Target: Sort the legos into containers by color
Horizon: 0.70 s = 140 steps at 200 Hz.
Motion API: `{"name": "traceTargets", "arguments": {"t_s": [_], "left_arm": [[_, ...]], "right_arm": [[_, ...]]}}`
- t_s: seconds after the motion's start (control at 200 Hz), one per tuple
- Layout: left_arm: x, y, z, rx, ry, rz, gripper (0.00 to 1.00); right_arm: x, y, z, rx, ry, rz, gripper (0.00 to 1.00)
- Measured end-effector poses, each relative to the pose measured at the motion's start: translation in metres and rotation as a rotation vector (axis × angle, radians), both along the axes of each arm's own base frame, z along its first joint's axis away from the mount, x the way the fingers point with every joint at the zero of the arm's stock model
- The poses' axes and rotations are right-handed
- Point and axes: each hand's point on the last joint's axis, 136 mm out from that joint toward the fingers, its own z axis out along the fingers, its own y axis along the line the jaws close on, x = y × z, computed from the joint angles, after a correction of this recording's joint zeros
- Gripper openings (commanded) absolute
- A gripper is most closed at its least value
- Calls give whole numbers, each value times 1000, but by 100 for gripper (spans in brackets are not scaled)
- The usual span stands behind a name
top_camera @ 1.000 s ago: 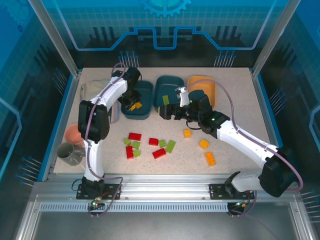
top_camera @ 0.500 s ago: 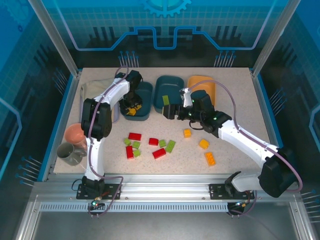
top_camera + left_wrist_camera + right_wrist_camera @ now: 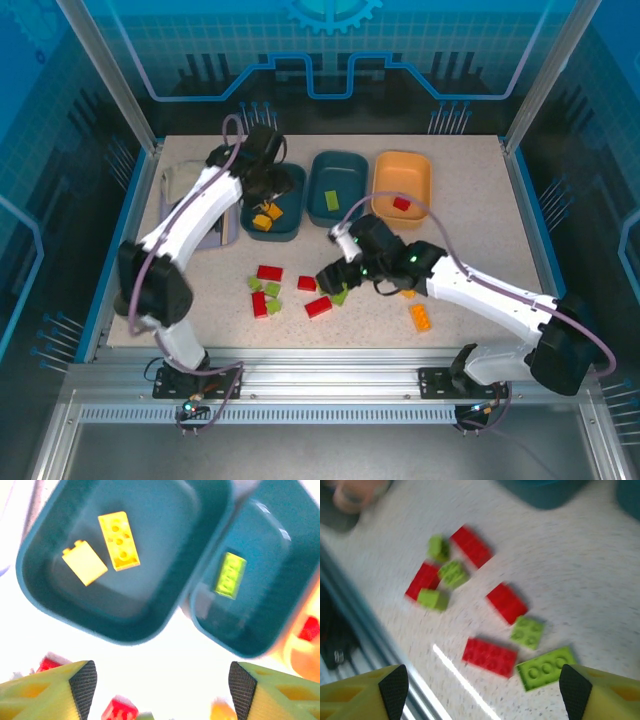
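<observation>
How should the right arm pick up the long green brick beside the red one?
Probably from straight above, pinching its two long sides at mid-length. The long green brick lies flat, studs down, and one end sits close to a red brick, leaving little room there.

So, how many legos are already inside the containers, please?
4: two orange-yellow bricks in the left teal tub, one green brick in the middle teal tub, one red brick in the light orange tub. None seems hidden.
</observation>
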Motion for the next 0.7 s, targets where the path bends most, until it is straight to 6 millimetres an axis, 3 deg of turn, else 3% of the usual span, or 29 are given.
{"name": "traceTargets", "arguments": {"t_s": [0.1, 0.24, 0.35, 0.435, 0.57, 0.7], "left_arm": [[-48, 6, 5, -38, -34, -31, 75], [-113, 30, -27, -50, 11, -17, 76], [-155, 42, -46, -90, 25, 6, 76], [-179, 50, -46, -145, -14, 29, 76], [-203, 57, -35, -225, -101, 51, 76], [-220, 62, -33, -260, -121, 71, 76]], "right_arm": [[-37, 15, -14, -86, -79, 236, 84], [-62, 25, -39, -205, -192, 522, 87], [-60, 25, -65, -292, -242, 669, 89], [-58, 24, -84, -346, -255, 758, 89], [-46, 27, -106, -403, -259, 841, 90], [-32, 38, -114, -420, -271, 875, 88]]}}
